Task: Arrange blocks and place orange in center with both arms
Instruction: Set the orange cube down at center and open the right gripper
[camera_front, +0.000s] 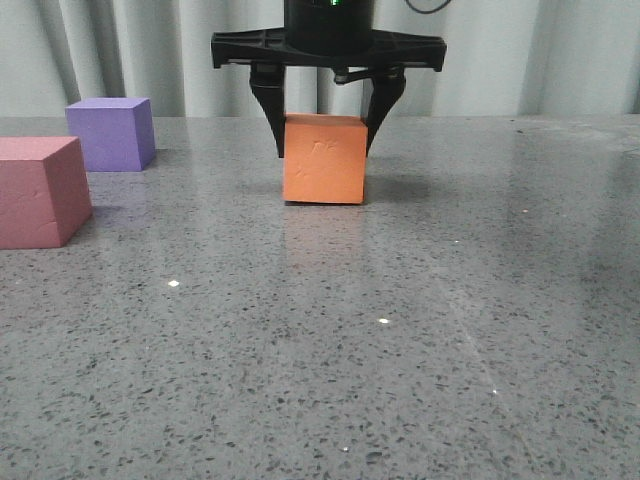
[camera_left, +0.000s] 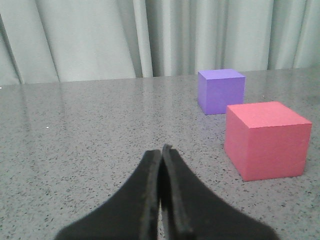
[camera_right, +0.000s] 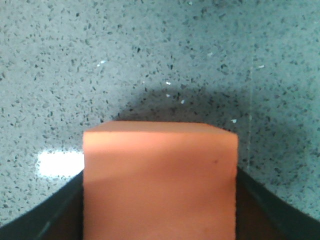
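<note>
Grey speckled stone makes up the table (camera_front: 450, 330), the largest thing here; on it the pink-red cube (camera_front: 38, 190) and, behind it, the purple cube (camera_front: 111, 132) sit at the far left, just apart. The orange cube (camera_front: 323, 158) rests on the table near the middle, well apart from both. I judge the risk to be tipping or dragging it: if the arm rises or slides before letting go fully, soft foam may cling to a finger and skew. The right gripper (camera_front: 326, 125) straddles the orange cube, its fingers against or just beside the upper sides; whether it squeezes I cannot tell. The left gripper (camera_left: 161, 165) is closed, empty.
</note>
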